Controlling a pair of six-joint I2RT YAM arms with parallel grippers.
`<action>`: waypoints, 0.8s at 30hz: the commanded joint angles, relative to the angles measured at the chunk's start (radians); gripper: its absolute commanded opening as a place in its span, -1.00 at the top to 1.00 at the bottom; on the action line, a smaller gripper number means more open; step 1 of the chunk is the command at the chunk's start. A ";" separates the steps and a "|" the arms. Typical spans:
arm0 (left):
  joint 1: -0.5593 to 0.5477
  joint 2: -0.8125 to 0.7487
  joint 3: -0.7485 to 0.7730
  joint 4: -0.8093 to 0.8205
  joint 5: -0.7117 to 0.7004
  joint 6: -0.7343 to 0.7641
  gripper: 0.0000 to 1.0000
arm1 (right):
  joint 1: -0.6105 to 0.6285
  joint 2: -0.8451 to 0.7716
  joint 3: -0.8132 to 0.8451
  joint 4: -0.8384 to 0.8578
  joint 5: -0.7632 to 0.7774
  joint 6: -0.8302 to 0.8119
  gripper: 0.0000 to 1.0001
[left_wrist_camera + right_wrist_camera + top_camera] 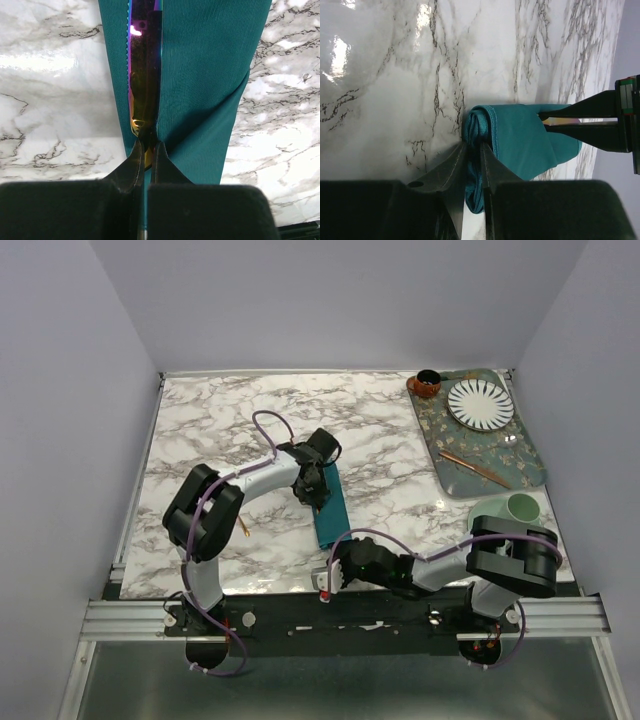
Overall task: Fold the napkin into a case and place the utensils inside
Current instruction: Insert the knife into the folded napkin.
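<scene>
The napkin lies folded as a narrow teal case [331, 510] in the middle of the table. My left gripper [314, 487] is over its far end, shut on the iridescent purple-rainbow utensil [145, 70]. The utensil lies along the cloth [205, 75], its far part running out of view at the top. My right gripper [333, 567] is at the case's near end, shut on the bunched folded edge of the cloth [479, 125]. In the right wrist view the left fingers [590, 107] reach in from the right. A gold utensil [244, 529] lies on the table beside the left arm, mostly hidden.
A patterned tray [531, 465] at the back right holds a striped plate [480, 404], a brown cup [427, 383] and copper-pink sticks [474, 468]. A pale green cup and saucer [521, 506] stand by the right arm. The marble table [210, 430] ends at a metal rail in front.
</scene>
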 commanded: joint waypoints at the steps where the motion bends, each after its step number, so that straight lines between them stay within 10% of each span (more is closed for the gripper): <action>1: -0.016 -0.047 -0.026 0.003 0.021 -0.030 1.00 | 0.004 0.031 -0.015 0.041 0.063 -0.001 0.51; 11: -0.014 -0.071 -0.013 0.010 -0.020 -0.010 0.24 | 0.004 0.020 -0.034 0.064 0.061 -0.001 0.51; 24: 0.135 -0.004 0.173 -0.029 -0.124 0.145 0.17 | 0.004 0.032 -0.017 0.067 0.067 0.030 0.51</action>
